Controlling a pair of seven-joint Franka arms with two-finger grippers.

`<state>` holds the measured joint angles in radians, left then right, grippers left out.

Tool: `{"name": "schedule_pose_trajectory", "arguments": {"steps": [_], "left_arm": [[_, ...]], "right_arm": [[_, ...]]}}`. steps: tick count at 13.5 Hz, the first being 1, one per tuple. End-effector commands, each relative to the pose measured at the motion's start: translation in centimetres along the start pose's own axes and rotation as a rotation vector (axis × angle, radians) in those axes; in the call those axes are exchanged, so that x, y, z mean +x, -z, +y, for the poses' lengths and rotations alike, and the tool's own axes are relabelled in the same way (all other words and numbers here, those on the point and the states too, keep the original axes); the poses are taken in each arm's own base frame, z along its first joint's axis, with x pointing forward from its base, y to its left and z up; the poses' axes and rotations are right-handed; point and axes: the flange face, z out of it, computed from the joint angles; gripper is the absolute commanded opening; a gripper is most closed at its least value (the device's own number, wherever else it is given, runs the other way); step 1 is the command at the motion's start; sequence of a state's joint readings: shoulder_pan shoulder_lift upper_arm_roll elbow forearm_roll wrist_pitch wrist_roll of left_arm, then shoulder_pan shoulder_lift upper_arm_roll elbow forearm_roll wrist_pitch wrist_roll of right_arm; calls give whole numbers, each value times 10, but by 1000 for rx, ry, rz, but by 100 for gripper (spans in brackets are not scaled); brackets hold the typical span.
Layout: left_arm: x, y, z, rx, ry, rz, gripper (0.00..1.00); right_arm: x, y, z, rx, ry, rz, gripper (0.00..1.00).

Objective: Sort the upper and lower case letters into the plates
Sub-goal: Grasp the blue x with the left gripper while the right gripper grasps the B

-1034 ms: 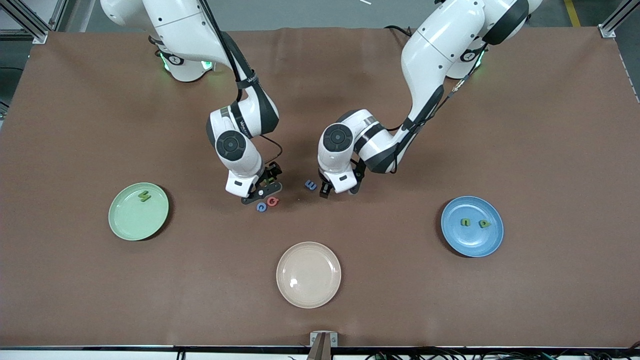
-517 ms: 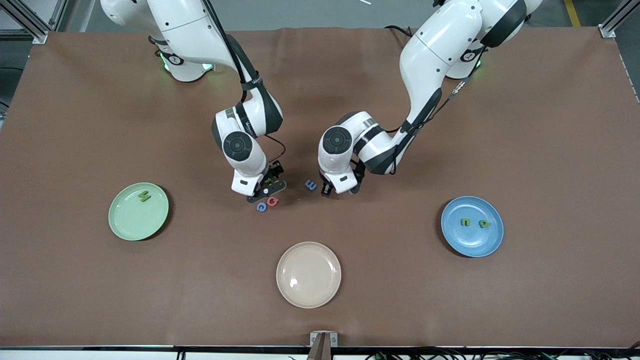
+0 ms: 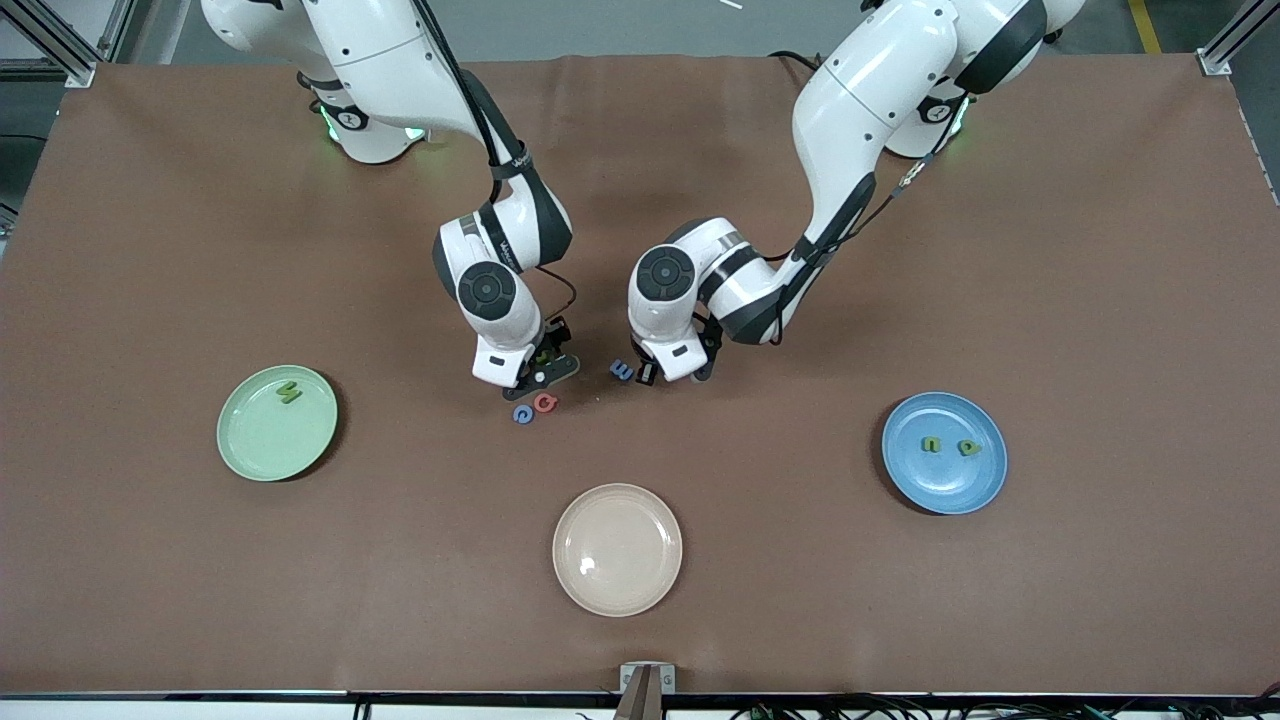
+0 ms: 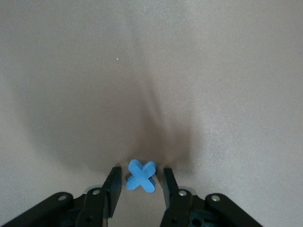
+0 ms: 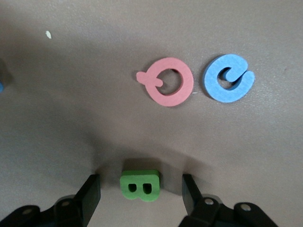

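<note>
Both arms are shifting slightly toward the desk's middle compared with a second ago, and each tool's fingers are standing closer together than then.

Left tool [image 4: 140, 182] is sitting low at the desk [image 3: 900, 620], its fingers narrowed around a blue X [image 4: 140, 176]; I am seeing thin gaps on both sides of the letter, so no contact yet. A blue E [image 3: 621, 370] is lying just beside this tool in the front view.

Right tool [image 5: 141, 189] is also sitting low, fingers set wide apart with clear space on either side of a green B [image 5: 139, 185], which is lying flat on the desk between them. Nothing is being held by it.

Near the right tool, a red Q [image 5: 168, 82] and a blue letter with a curl [image 5: 228, 78] are lying side by side, close but apart, a little nearer the front camera than the B.

I am seeing the mint plate [image 3: 250, 445] toward the right arm's end carrying one green letter [image 3: 289, 393], and the blue plate [image 3: 945, 490] toward the left arm's end carrying two green letters [image 3: 931, 444], apart from each other. A cream plate [image 3: 617, 590] is sitting nearest the front camera, between the two.
</note>
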<state>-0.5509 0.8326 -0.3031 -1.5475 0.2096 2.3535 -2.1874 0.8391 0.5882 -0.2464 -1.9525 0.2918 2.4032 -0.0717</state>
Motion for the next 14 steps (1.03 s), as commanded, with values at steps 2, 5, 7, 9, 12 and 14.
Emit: {"name": "schedule_pose_trajectory", "arguments": {"steps": [2, 5, 7, 9, 12, 14], "left_arm": [[17, 2, 13, -4, 38, 2, 1], [66, 38, 40, -33, 50, 10, 0], [104, 58, 52, 0, -24, 41, 1], [149, 77, 64, 14, -64, 56, 1], [218, 91, 74, 51, -132, 68, 1], [274, 101, 80, 56, -149, 68, 1]], "right_arm": [[-5, -6, -3, 8, 7, -4, 40], [-5, -5, -2, 10, -1, -7, 24], [-5, 5, 4, 19, -12, -15, 22], [-8, 41, 29, 53, -39, -46, 21], [-20, 98, 107, 90, -37, -65, 20], [-31, 116, 176, 76, -27, -45, 16]]}}
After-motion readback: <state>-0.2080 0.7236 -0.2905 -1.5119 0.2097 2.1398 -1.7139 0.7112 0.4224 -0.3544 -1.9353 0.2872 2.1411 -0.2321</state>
